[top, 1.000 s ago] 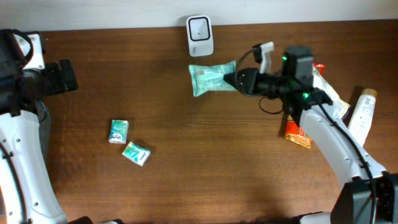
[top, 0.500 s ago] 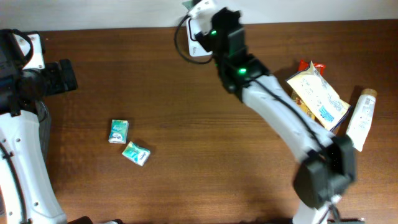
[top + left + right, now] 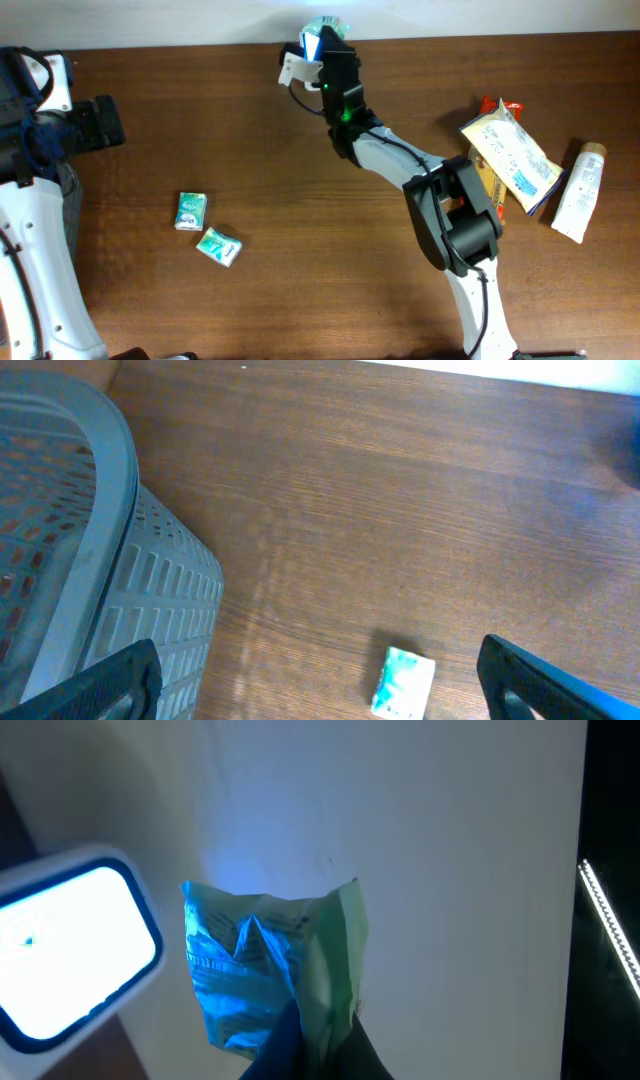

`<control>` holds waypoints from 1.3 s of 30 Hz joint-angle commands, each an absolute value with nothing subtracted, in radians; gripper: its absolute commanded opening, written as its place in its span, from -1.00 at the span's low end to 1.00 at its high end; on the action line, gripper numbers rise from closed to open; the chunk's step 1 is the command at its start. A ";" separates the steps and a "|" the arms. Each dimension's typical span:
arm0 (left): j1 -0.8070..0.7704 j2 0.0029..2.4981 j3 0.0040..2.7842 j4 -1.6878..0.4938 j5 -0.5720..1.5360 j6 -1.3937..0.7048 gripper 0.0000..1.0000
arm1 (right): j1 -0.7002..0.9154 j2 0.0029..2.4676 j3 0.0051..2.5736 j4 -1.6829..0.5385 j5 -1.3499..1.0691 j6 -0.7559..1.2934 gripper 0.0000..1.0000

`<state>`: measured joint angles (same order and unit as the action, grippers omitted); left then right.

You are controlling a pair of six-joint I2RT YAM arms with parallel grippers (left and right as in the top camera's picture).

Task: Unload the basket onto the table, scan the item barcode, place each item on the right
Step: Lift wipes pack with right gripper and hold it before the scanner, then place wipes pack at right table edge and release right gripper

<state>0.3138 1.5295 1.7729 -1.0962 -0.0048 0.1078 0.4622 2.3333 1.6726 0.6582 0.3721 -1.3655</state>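
**A:** What sits furthest left?

**B:** A grey perforated plastic basket (image 3: 80, 560), at the left end of the brown wooden table (image 3: 300, 200). The left gripper (image 3: 315, 688) hangs next to it, released, with its fingers spread wide above the wood.

**A:** And further along?

**B:** A small teal-and-white cardboard pack (image 3: 191, 210) lies flat on the table. A second teal-and-white pack (image 3: 219, 246) lies just beside it, turned at an angle. The two are close but apart.

**A:** Where is the item to be scanned?

**B:** At the middle of the far edge, lifted off the table. The right gripper (image 3: 305, 1042) is clenched on the lower edge of a mint-green crinkled plastic pouch (image 3: 265, 970) and holds it upright. In the wrist view the pouch is just right of the white rounded barcode scanner (image 3: 70, 950). The scanner's face glows and blue light falls on the pouch. I cannot tell whether the two touch.

**A:** And on the right?

**B:** A pale yellow printed bag (image 3: 510, 152) lies over a red-orange packet (image 3: 490, 104), with one corner of the packet sticking out. Beyond them lies a white plastic tube with a tan cap (image 3: 578, 190), near the bag but not touching it.
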 commanded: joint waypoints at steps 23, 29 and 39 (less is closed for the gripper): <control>0.317 1.525 1.777 -1.094 -0.007 0.099 0.98 | 0.518 2.233 1.687 0.663 0.436 -1.043 -0.92; 0.317 1.525 1.777 -1.094 -0.007 0.099 0.98 | 0.554 2.020 1.687 0.270 0.407 -0.789 -0.92; 0.317 1.525 1.777 -1.094 -0.007 0.099 0.98 | 0.537 1.579 1.688 -0.537 0.004 -0.088 -0.92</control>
